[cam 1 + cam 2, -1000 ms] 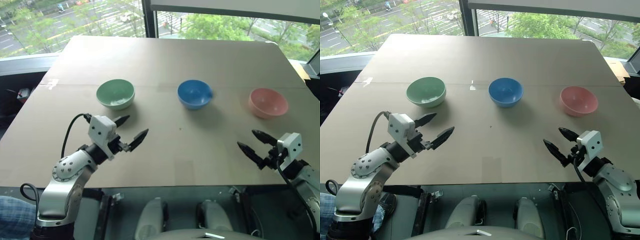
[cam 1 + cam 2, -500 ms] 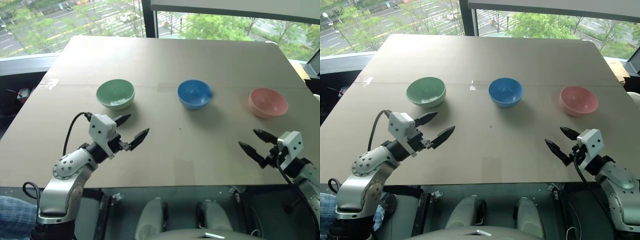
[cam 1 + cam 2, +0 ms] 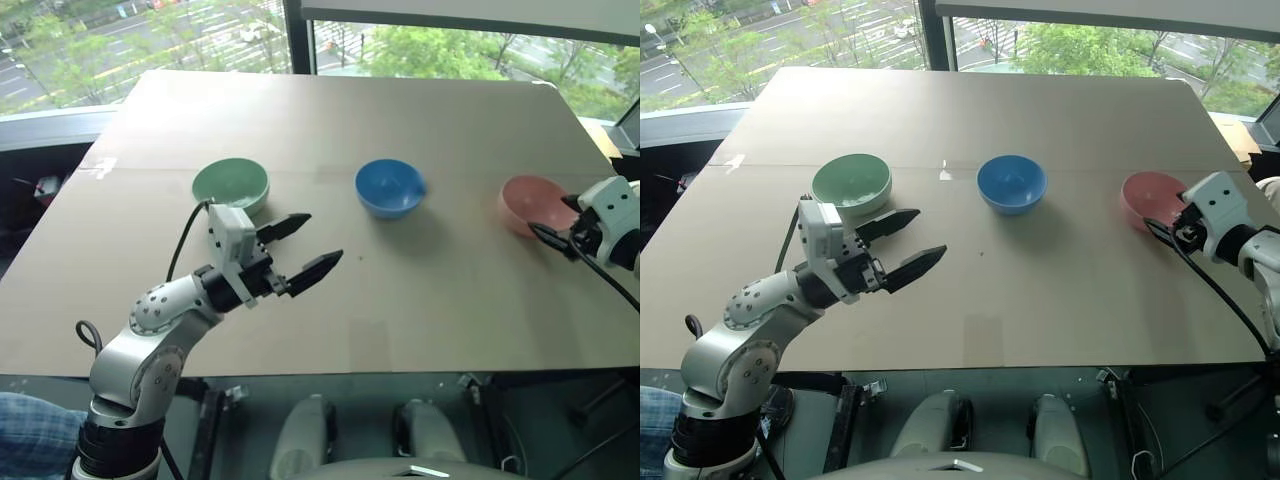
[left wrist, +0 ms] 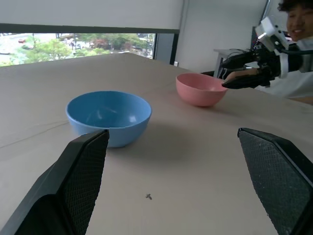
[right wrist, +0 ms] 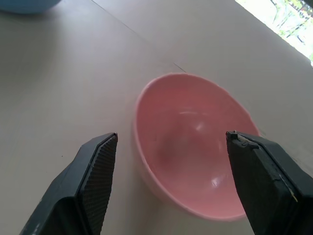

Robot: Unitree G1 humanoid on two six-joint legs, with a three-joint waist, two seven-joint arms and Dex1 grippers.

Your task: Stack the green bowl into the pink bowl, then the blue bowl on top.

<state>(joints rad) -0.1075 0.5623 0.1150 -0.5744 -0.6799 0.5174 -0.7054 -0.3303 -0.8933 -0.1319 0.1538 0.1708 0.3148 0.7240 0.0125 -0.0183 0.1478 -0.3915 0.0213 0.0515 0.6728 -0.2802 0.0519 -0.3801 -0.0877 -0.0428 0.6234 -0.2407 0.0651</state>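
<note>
Beyond the brown counter (image 3: pixel 330 120) are windows. My right pincer (image 5: pixel 166 196) has swung up to the salmon-pink plastic bowl (image 5: pixel 195 147), partly open, empty; my left pincer (image 3: pixel 305 248), open too, has lifted beside the mint-green bowl (image 3: pixel 231 186), the mid-blue bowl (image 3: pixel 390 187) ahead. Nothing stacked yet.

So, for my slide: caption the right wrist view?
Open right gripper poised at the empty pink bowl on the table.

Right pincer (image 3: pixel 1162 226) at pink bowl (image 3: pixel 1146 193)
</note>
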